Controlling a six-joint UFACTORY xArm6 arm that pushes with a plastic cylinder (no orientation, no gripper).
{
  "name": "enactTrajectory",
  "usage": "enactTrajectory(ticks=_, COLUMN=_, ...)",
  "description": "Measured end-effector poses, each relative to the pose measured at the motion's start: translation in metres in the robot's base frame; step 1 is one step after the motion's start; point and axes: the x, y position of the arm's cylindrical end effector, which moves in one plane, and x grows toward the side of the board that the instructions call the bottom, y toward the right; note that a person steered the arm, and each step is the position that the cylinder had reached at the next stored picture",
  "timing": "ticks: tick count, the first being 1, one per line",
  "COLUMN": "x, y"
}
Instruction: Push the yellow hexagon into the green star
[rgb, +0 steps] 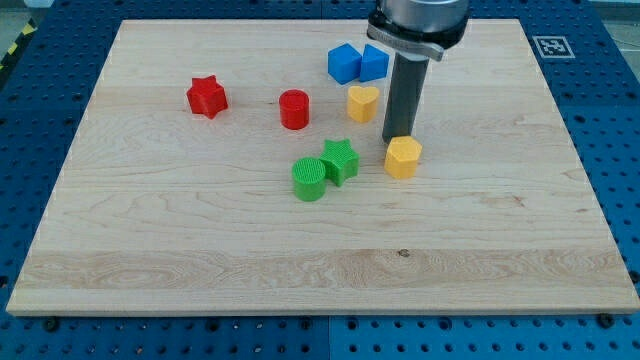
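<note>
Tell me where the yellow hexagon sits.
The yellow hexagon sits right of the board's centre, just right of the green star, with my tip at its top edge.

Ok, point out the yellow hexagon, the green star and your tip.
yellow hexagon (403, 158): camera view, on its top face.
green star (340, 157): camera view, on its top face.
my tip (398, 137): camera view, the rod's very end, just behind the hexagon towards the view's top.

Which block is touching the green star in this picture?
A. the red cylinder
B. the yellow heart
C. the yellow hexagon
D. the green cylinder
D: the green cylinder sits right against the green star on its lower left, while the yellow hexagon stands apart on the view's right.
</note>
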Motion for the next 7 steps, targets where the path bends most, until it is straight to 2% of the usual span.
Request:
enactTrajectory(ticks=1, x=-0.014, y=0.000)
enactTrajectory(ticks=2, x=-0.051, y=0.024)
enactTrajectory(ticks=3, x=-0.031, y=0.081)
enactTrajectory(ticks=4, x=0.023, y=0.104)
enactTrajectory(ticks=5, x=0.041, y=0.102)
enactTrajectory(ticks=7, x=0.038, y=0.039)
